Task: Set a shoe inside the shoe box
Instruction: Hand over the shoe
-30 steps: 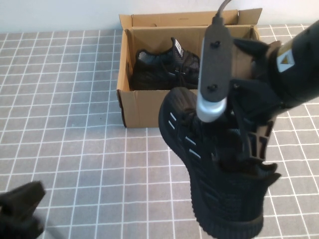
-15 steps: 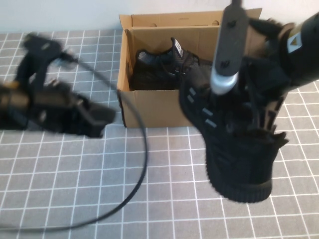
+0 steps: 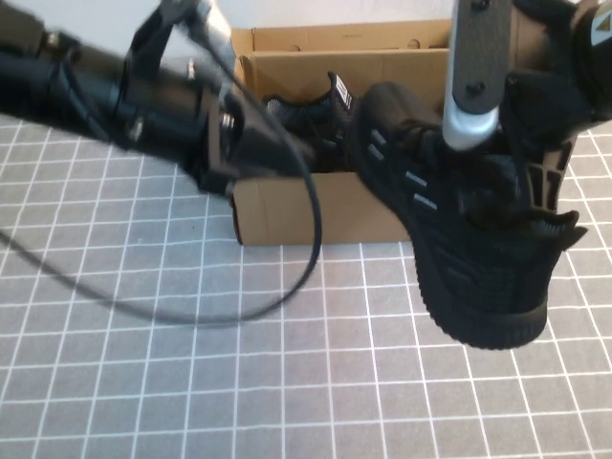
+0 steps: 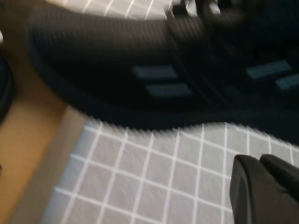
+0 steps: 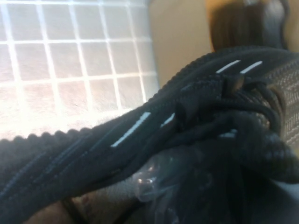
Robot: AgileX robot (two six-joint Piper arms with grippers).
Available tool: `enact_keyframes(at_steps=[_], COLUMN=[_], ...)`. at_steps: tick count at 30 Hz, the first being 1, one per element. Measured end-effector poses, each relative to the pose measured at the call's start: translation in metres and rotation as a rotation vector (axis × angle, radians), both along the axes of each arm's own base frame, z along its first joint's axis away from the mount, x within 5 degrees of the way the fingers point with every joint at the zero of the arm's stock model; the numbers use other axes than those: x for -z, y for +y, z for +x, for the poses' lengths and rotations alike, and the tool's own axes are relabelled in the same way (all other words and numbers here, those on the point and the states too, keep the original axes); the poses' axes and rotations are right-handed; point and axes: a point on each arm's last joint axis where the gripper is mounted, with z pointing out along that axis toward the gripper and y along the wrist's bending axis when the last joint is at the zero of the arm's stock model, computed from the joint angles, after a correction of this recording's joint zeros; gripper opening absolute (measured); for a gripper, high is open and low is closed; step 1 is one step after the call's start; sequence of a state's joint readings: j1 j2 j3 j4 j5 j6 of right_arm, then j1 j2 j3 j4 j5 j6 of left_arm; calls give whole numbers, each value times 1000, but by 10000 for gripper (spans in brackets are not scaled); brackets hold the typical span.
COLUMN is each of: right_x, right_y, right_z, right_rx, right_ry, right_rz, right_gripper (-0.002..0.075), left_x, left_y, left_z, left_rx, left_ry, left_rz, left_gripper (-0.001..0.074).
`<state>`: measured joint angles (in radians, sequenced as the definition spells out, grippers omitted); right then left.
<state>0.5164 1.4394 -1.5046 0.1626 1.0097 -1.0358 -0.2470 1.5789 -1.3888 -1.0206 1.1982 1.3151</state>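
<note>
The shoe [image 3: 459,239] is a black mesh sneaker with white dashes, held in the air, toe toward the box and heel toward me. My right gripper [image 3: 521,191] is shut on its collar, above the box's front right corner. The brown cardboard shoe box [image 3: 287,206] stands open at the back, flap up. My left gripper [image 3: 273,148] reaches in from the left to the box's front left corner. The left wrist view shows the shoe's side [image 4: 154,70] and the box wall [image 4: 23,154]. The right wrist view shows the shoe's laces [image 5: 219,107] close up.
The mate shoe [image 3: 306,120], with a white striped heel tab, lies inside the box. The left arm's black cable [image 3: 287,287] loops over the grey tiled table [image 3: 143,363] in front of the box. A white wall stands behind the box.
My left arm swung up from the near left to the box's front left corner. My right gripper carried the shoe up and right, toward the box.
</note>
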Motion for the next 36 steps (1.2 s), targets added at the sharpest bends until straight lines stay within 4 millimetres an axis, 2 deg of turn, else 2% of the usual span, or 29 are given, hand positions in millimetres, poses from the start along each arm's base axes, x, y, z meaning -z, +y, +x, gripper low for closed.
enact_keyframes(at_steps=[5, 12, 15, 19, 22, 25, 29, 36], right_x=[-5, -4, -4, -4, -4, -4, -4, -5], right_y=[4, 4, 4, 4, 4, 4, 4, 6], right_z=[-9, -17, -17, -17, -17, -17, -17, -18], right_rx=[-181, -322, -337, -354, -359, -373, -395, -426], right_ry=[-16, 2, -7, -17, -21, -30, -43, -54], right_rz=[-34, -97, -106, -114, -117, -124, -129, -116], right_gripper=[12, 12, 12, 11, 11, 11, 11, 11], left_x=[-12, -20, -19, -18, -17, -17, -16, 4], left_y=[-5, -10, -22, -40, -49, -54, -55, -64], left_z=[18, 16, 10, -2, -8, -12, -12, 2], left_rx=[3, 27, 73, 162, 225, 273, 296, 318], left_ry=[-45, -72, -83, -125, -175, -217, -245, -208], left_rz=[-26, -25, -14, 4, 12, 15, 17, -16], left_gripper=[-1, 4, 62, 256, 366, 404, 417, 419])
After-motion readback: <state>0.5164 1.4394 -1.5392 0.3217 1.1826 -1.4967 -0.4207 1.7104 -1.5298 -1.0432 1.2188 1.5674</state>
